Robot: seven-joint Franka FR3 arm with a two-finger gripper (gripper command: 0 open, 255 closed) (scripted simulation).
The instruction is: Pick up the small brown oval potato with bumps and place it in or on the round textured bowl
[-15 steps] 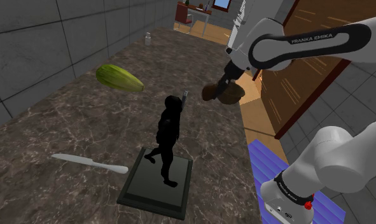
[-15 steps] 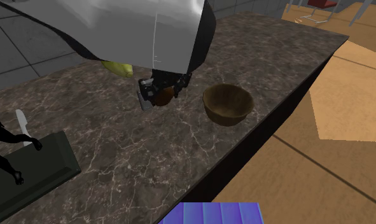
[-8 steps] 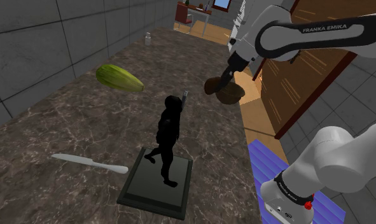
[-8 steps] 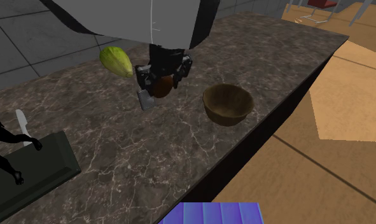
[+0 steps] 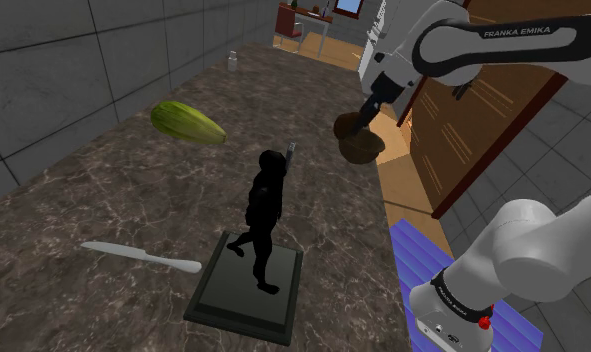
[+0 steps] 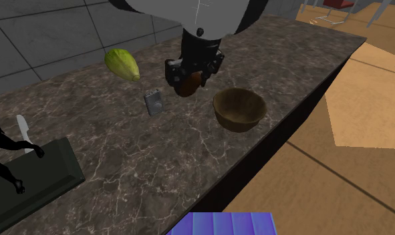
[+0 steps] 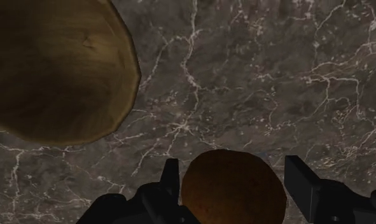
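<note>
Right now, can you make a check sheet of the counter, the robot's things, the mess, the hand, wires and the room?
Surface: dark white-veined marble counter.
Job's things: small brown oval potato held above the counter, beside the round brown textured bowl, not over it.
Clutter: green oval vegetable, white knife, black figurine on dark base, small grey flat object.
Grippers: black two-finger gripper shut on the potato.
Cables: nothing seen.
Surroundings: grey tiled wall, wooden floor.
</note>
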